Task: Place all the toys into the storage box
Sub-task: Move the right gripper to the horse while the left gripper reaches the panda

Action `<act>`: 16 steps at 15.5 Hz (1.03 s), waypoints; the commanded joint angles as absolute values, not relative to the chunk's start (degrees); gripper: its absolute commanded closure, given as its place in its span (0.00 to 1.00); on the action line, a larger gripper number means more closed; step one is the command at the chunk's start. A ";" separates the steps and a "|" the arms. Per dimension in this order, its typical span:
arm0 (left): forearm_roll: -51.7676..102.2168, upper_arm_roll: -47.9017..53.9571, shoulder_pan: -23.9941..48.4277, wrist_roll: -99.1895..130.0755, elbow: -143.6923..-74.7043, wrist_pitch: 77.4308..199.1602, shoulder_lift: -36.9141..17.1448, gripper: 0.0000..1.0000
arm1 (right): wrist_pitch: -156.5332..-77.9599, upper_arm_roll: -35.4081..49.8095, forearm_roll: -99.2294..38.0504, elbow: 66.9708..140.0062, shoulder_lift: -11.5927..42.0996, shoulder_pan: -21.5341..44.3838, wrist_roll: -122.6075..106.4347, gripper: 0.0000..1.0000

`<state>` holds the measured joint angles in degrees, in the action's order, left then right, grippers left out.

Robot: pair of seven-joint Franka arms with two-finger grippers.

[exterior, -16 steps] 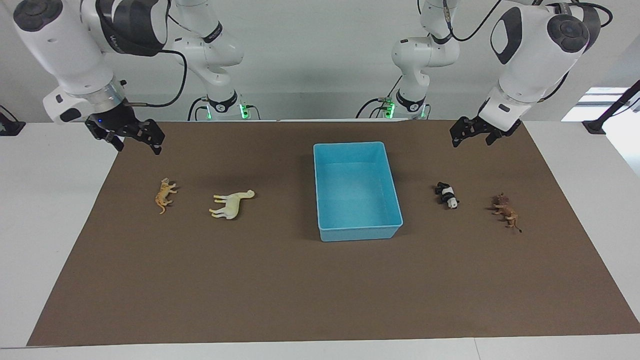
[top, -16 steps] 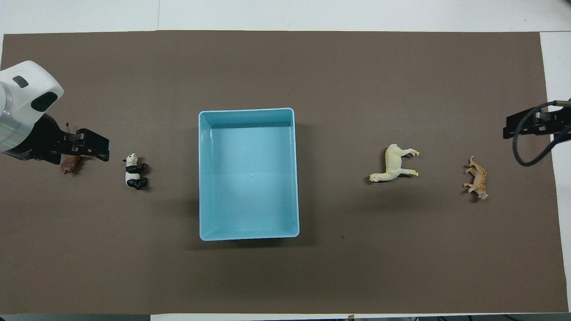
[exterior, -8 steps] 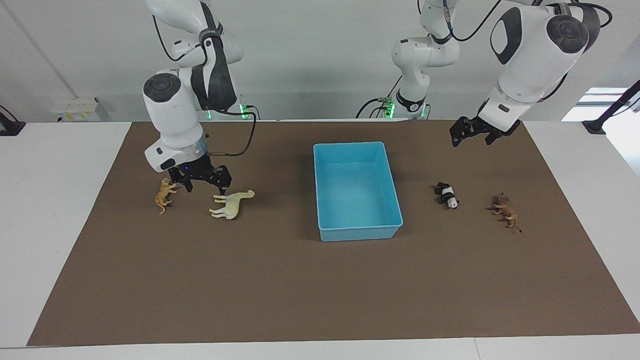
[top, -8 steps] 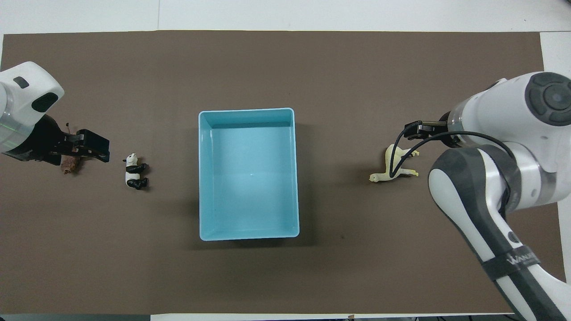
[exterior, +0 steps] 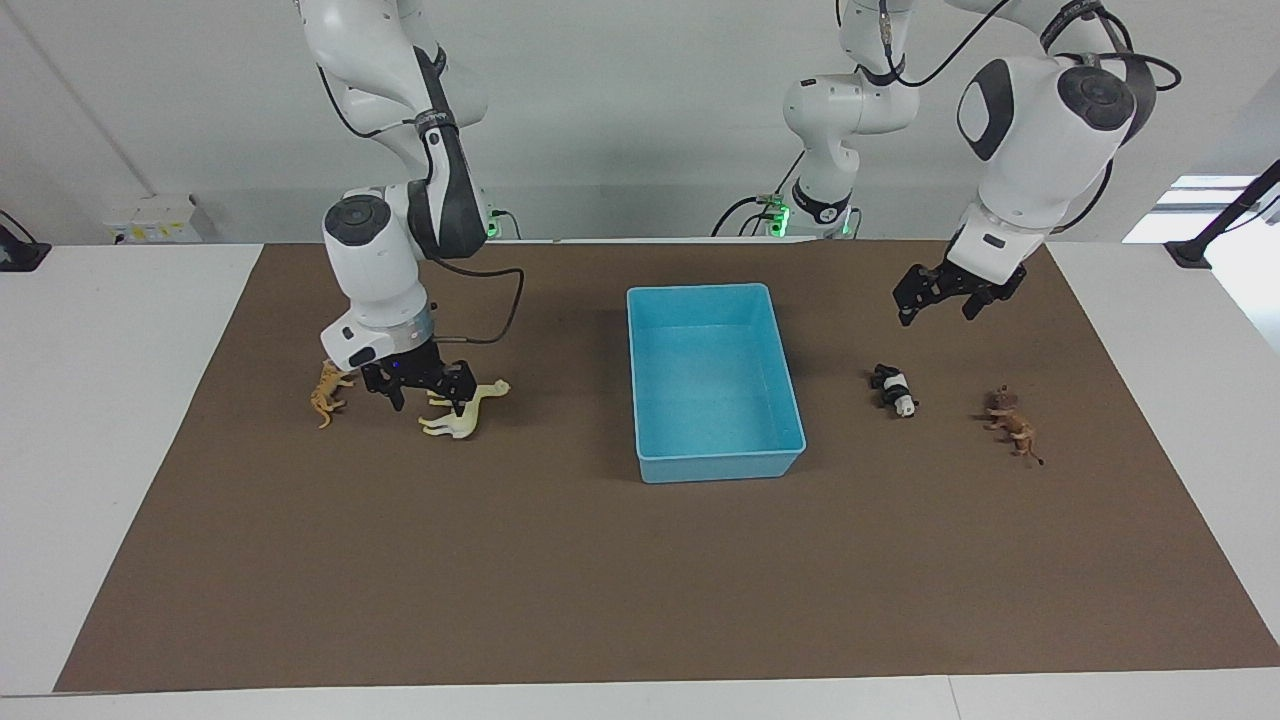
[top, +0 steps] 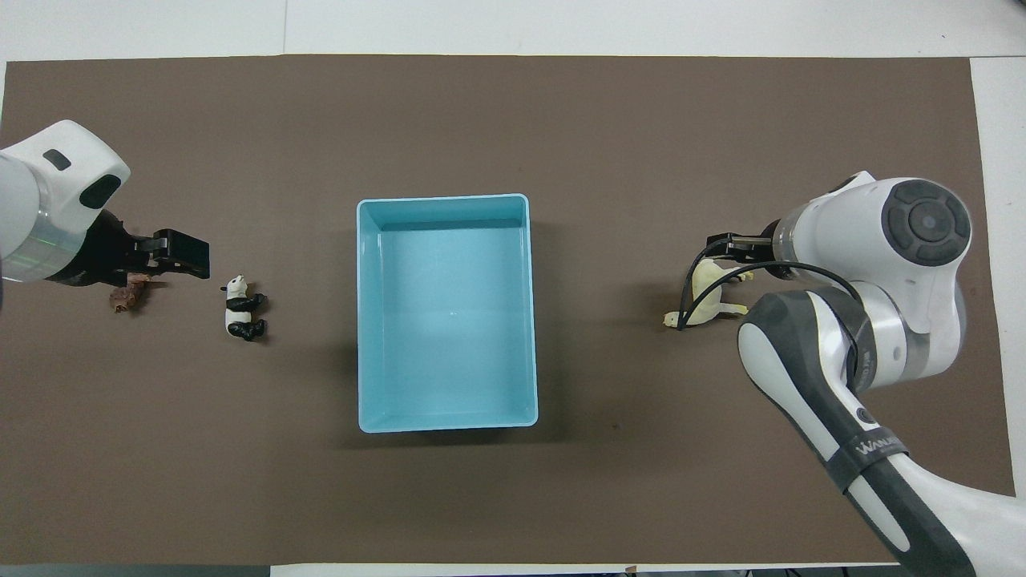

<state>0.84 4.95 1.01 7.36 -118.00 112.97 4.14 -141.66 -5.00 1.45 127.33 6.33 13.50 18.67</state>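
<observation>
light-blue storage box (exterior: 714,378) sits empty mid-frame. facing view: right gripper (exterior: 428,387), fingers spread, lowers onto the cream llama (exterior: 462,408) beside the tiger (exterior: 327,391) at left, seemingly to grasp it; left gripper (exterior: 943,291), released, hovers upper right above the panda (exterior: 894,389) and lion (exterior: 1012,422).
overhead view: llama (top: 705,293) at right is partly hidden under the right arm.

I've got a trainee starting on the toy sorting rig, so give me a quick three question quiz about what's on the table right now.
1. True or false: the storage box already holds a toy.
2. The left gripper hangs over the mat. How many toys lie on the mat at that arm's end of the table?
3. What is the right gripper down low over? A the storage box, B the llama, C bare mat.

Key: 1 false, the box is empty. 2 two, the panda and the lion. 3 B.
</observation>
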 commanded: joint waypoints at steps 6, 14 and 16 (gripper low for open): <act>0.18 5.01 -1.49 7.29 -131.83 130.93 2.03 0.00 | -147.13 -5.01 1.67 130.87 7.12 15.38 23.11 0.00; 0.18 5.01 -1.32 8.96 -135.79 142.03 -2.29 0.00 | -156.18 -5.01 1.58 131.57 13.62 15.99 23.64 0.11; 0.18 5.01 -1.41 8.62 -135.88 142.03 -2.37 0.00 | -155.74 -5.01 1.58 131.14 13.62 16.44 24.95 1.00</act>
<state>0.83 4.85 -1.14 7.77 -134.39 140.27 -3.10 -155.74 -5.01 1.42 131.25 13.29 15.93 22.65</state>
